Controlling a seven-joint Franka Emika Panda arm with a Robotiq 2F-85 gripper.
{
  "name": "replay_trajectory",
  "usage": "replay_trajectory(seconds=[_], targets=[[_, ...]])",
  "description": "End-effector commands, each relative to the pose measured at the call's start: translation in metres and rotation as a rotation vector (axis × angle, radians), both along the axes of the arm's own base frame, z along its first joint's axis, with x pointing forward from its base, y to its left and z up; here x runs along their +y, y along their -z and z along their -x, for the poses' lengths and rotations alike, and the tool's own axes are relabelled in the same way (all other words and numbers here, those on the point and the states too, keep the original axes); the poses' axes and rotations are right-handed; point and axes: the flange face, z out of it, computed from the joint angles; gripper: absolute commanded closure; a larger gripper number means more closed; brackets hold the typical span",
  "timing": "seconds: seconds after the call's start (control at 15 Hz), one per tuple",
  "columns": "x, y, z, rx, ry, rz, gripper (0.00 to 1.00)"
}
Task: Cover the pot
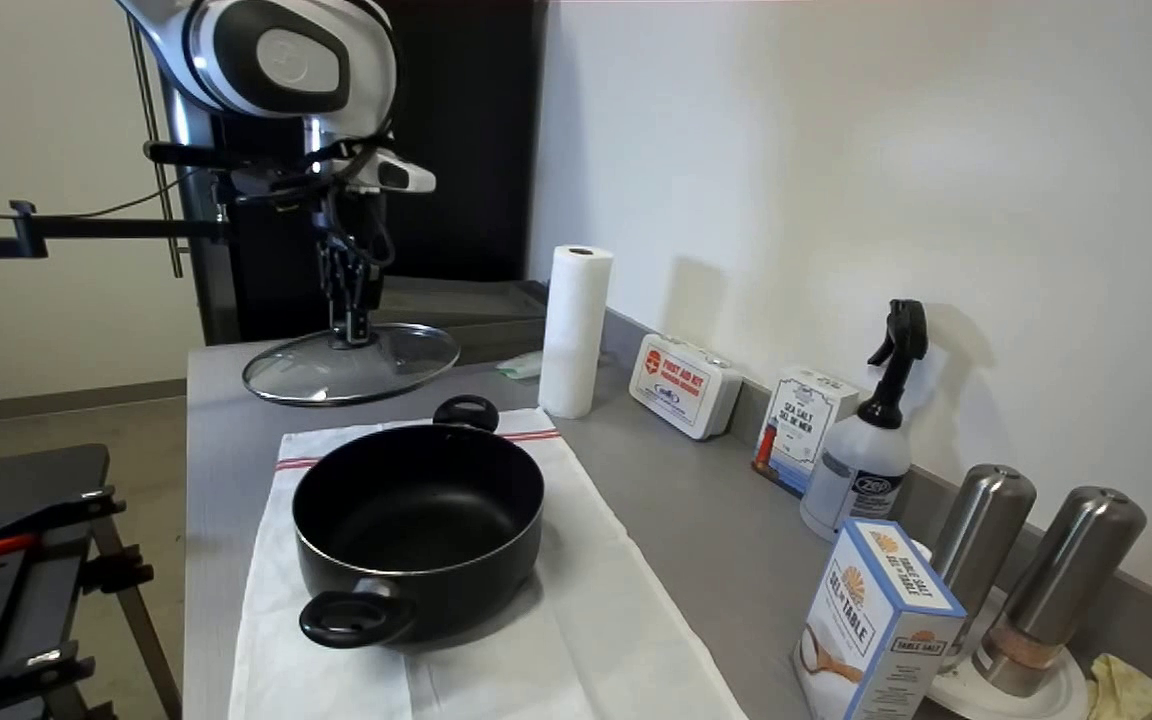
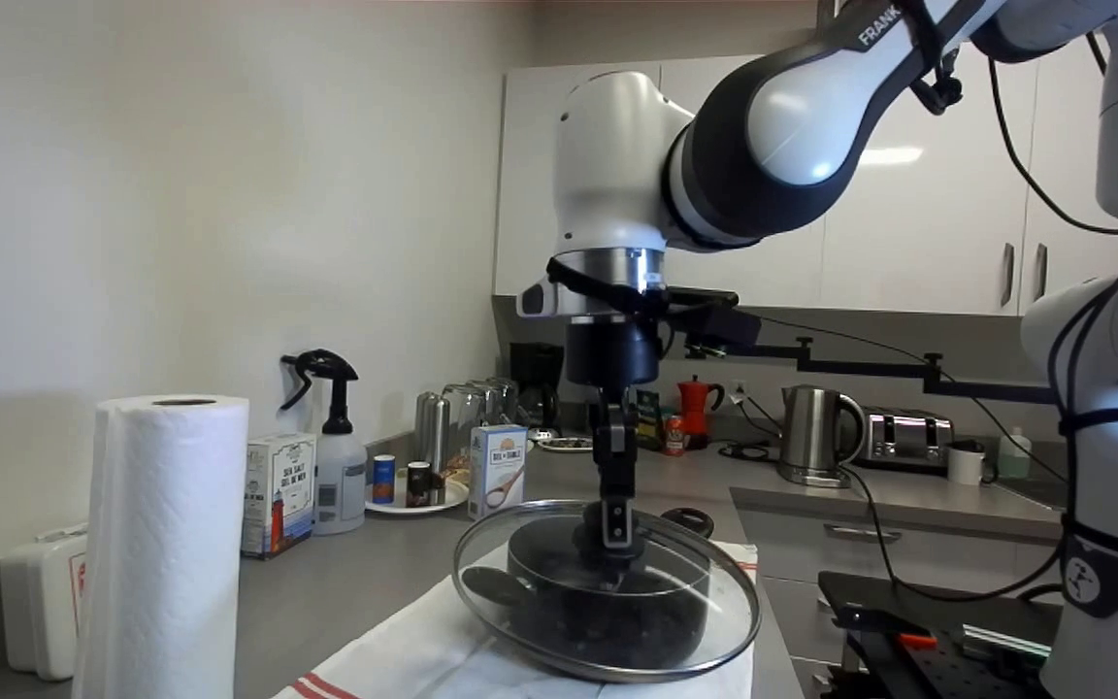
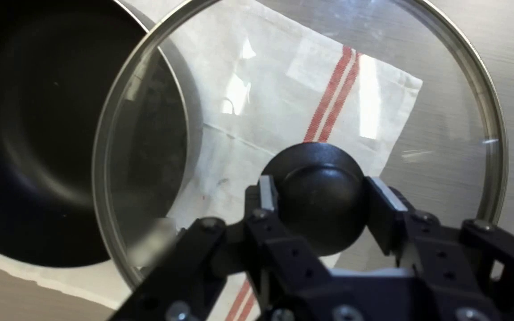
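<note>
The pot [image 1: 416, 510], wide and black with two side handles, stands uncovered on a white towel in an exterior view. A round glass lid [image 1: 301, 375] with a metal rim is behind it there. My gripper [image 1: 351, 335] is shut on the lid's black knob. In an exterior view the pot [image 2: 608, 616] shows through the lid [image 2: 729, 621], which hangs slightly tilted from my gripper [image 2: 614, 534]. In the wrist view the fingers of my gripper [image 3: 319, 196] flank the knob. The lid [image 3: 261, 89] overlaps only one edge of the pot [image 3: 47, 133] there.
The white towel [image 1: 626, 600] lies under the pot. A paper towel roll [image 1: 576, 330] stands close to the lid. Along the wall are a first aid kit [image 1: 684, 385], a sea salt box [image 1: 804, 430], a spray bottle [image 1: 856, 470] and a table salt box [image 1: 876, 630].
</note>
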Motion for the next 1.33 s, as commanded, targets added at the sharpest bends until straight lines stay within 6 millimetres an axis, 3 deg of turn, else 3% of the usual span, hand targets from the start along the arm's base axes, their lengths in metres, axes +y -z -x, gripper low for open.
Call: replay_trajectory(seconds=[0.0,0.53,0.8,1.27], targets=[[-0.042,-0.013,0.001,-0.017,0.102,-0.002,0.75],[-0.144,-0.011,-0.005,-0.002,0.305,-0.044,0.75],[-0.183,-0.007,-0.006,-0.005,0.390,-0.057,0.75],[-0.209,0.005,-0.011,-0.020,0.442,-0.046,0.75]])
